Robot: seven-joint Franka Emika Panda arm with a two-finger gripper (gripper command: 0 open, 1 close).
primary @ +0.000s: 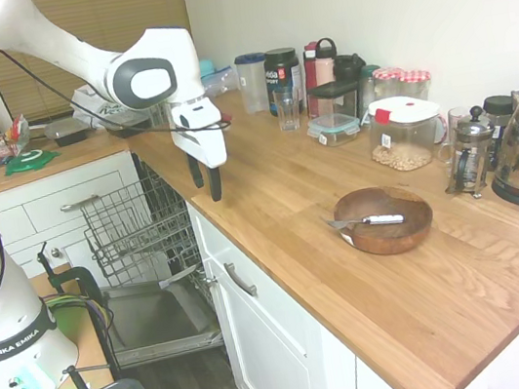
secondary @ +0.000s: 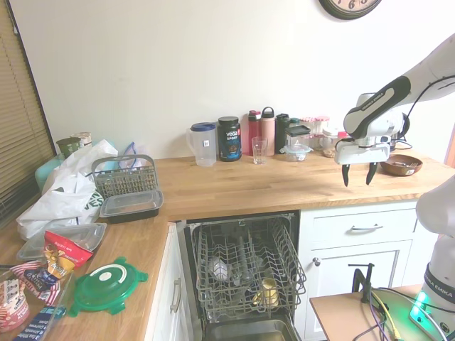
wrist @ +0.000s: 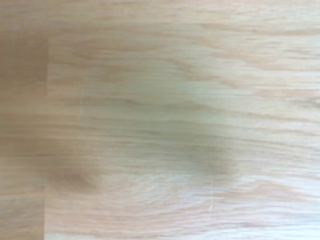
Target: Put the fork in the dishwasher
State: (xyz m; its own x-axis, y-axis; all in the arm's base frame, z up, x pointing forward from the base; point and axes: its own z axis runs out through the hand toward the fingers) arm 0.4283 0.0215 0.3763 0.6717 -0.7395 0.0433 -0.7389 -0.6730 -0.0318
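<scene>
Wooden countertop (primary: 350, 269), fork (primary: 368, 222) in bowl (primary: 383, 219), dishwasher (secondary: 245, 273) open

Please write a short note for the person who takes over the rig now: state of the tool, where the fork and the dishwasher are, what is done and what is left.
Tool: open, empty, above the counter near its front edge, beside the dishwasher.
Fork: lies across the wooden bowl on the counter, apart from the tool.
Dishwasher: door down, rack pulled out, a few items already inside.
Done: nothing yet; fork not grasped.
Left: move to the bowl, grasp the fork, carry it to the rack, release.
</scene>
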